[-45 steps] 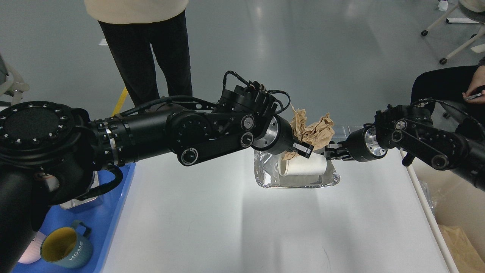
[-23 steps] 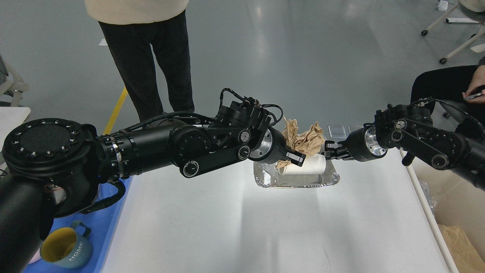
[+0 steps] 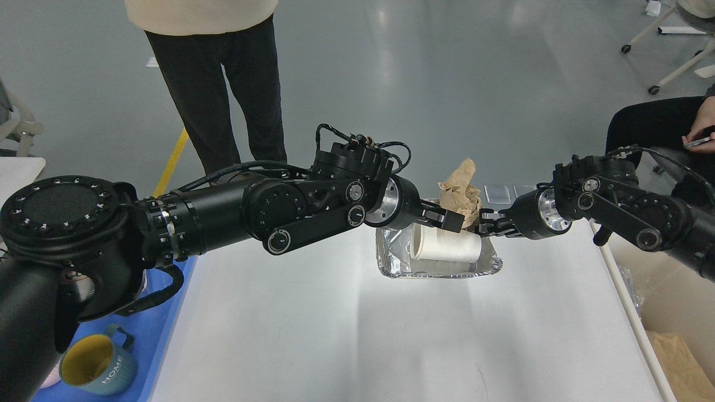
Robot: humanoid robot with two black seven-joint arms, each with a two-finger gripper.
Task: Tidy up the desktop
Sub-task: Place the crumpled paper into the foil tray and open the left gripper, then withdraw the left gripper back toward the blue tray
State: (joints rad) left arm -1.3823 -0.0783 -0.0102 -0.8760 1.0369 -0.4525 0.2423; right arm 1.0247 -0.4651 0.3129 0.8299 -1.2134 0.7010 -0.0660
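Note:
The white desktop (image 3: 335,329) carries a foil tray (image 3: 391,262) at its far middle, with a white paper cup (image 3: 447,245) lying on its side in it. My left gripper (image 3: 448,218) reaches in over the tray's far edge and is letting go of a crumpled brown paper (image 3: 461,192), which sticks up above its fingers. My right gripper (image 3: 485,222) is at the tray's far right corner, right beside the paper. Its fingers are small and dark, so I cannot tell whether they are open or grip anything.
A blue tray (image 3: 162,335) at the left edge holds a teal mug (image 3: 98,365). A cream-white bin (image 3: 665,290) with brown paper (image 3: 678,357) in it stands at the right of the desk. A person (image 3: 223,84) stands beyond the desk; another (image 3: 653,123) sits at the right.
My left gripper has turned and shifted right; the brown paper has moved right and lower, and now stands narrower at my right gripper. The cup shows more. The right arm has stayed still.

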